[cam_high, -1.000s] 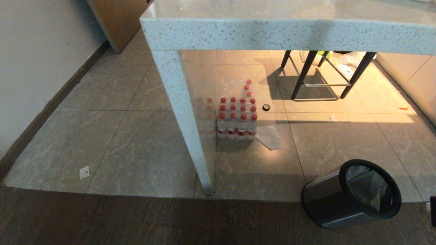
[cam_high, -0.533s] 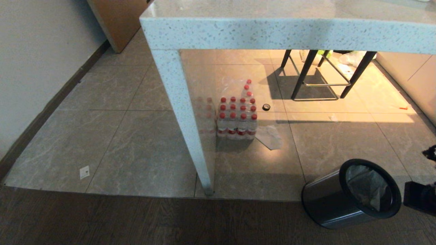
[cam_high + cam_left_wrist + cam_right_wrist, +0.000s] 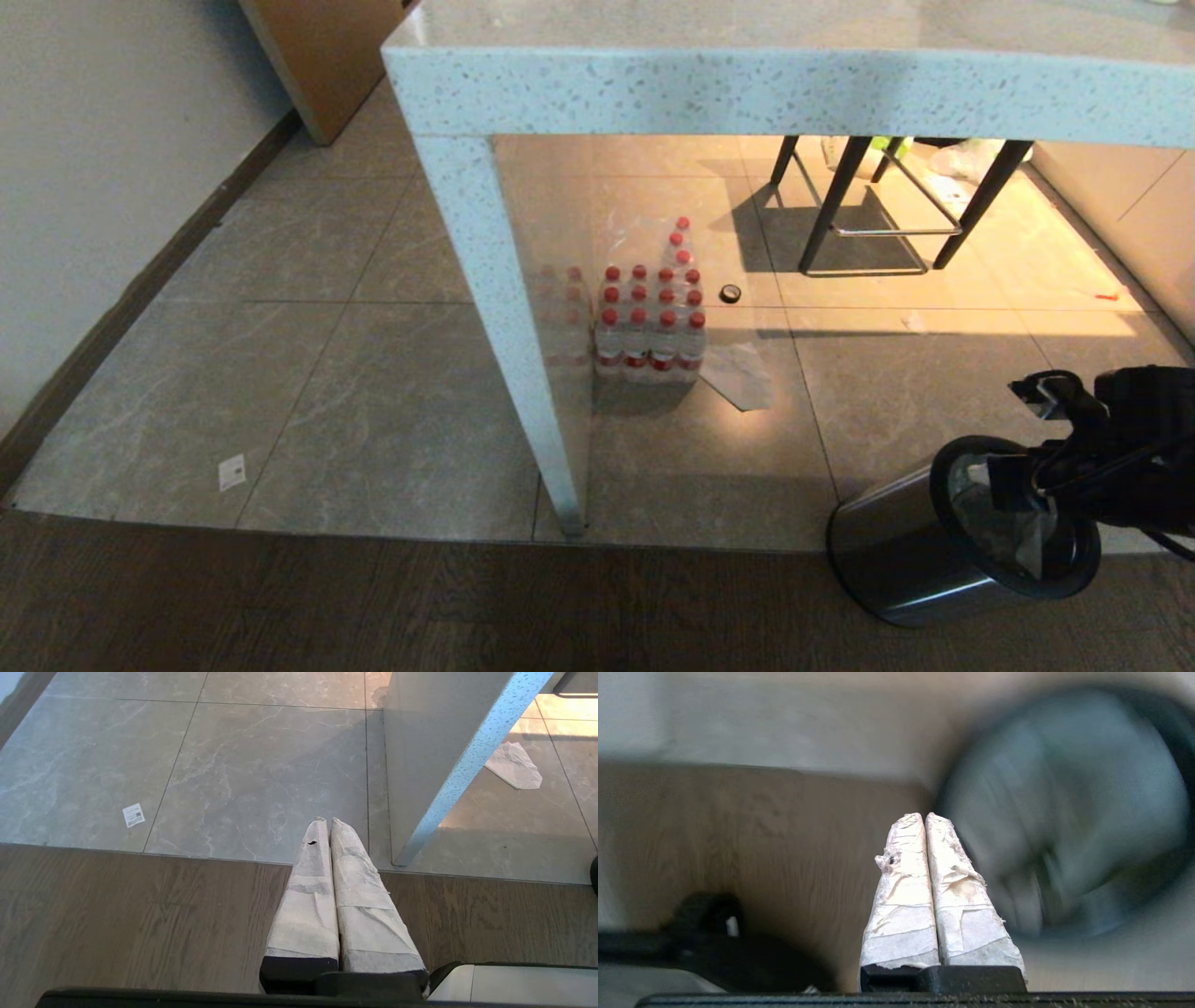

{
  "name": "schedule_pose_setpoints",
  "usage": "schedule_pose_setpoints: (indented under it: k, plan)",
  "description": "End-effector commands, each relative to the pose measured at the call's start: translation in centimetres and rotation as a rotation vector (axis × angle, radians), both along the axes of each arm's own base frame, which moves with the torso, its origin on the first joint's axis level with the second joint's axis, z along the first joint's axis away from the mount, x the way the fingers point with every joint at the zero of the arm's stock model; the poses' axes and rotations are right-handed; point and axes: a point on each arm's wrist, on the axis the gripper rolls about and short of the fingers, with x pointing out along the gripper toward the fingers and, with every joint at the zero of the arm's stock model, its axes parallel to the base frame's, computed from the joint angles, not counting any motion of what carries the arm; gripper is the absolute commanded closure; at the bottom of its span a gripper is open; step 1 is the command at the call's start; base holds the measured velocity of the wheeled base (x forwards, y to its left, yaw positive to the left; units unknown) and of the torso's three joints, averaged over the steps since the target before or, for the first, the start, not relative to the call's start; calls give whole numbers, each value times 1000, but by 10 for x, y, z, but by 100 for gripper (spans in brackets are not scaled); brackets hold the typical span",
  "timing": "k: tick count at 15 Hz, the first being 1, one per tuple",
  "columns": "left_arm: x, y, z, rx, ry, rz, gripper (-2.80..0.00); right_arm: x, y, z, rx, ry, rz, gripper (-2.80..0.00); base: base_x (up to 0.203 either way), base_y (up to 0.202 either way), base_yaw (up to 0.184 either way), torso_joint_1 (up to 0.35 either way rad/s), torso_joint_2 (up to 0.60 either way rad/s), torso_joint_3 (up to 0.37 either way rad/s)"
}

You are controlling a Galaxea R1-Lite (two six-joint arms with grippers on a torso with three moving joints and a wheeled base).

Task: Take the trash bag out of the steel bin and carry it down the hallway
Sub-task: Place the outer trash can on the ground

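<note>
The steel bin (image 3: 896, 551) stands tilted on the floor at the lower right, where the tiles meet the wood, its black-ringed mouth facing up. The thin whitish trash bag (image 3: 1013, 532) lies crumpled inside it. My right arm (image 3: 1120, 448) reaches in from the right, over the far side of the bin's mouth. In the right wrist view, the right gripper (image 3: 924, 816) is shut and empty, and the bag (image 3: 1064, 788) shows blurred in the bin's mouth beside its tips. My left gripper (image 3: 327, 821) is shut and parked over the wood floor. The hallway is out of view.
A speckled stone table stands ahead, its leg (image 3: 504, 327) planted at the tile edge. Under it sit a pack of red-capped water bottles (image 3: 649, 322), a scrap of paper (image 3: 739, 373) and a black stool's legs (image 3: 878, 205). A white wall (image 3: 93, 187) runs along the left.
My right arm has come in from the right edge of the head view and now hangs over the bin's mouth. The bin, the bag and the left arm have not moved.
</note>
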Motion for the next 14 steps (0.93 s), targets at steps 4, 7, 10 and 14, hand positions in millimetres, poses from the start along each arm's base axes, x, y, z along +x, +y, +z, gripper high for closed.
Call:
schedule_pose_setpoints:
  k: [4,7,10,14]
  plan:
    - [0,0,0,0,1,1,0,22,-3,-31,-29,-58,153,0,0,0,0,0,0,0]
    - [0,0,0,0,2,1,0,29,-4,-29,-7,-79,218,-280,0,0,0,0,0,0]
    - [0,0,0,0,2,1,0,26,-3,-30,-24,-61,254,-280,0,0,0,0,0,0]
    - [0,0,0,0,1,0,0,20,-1,-15,-94,-73,306,-280,0,0,0,0,0,0]
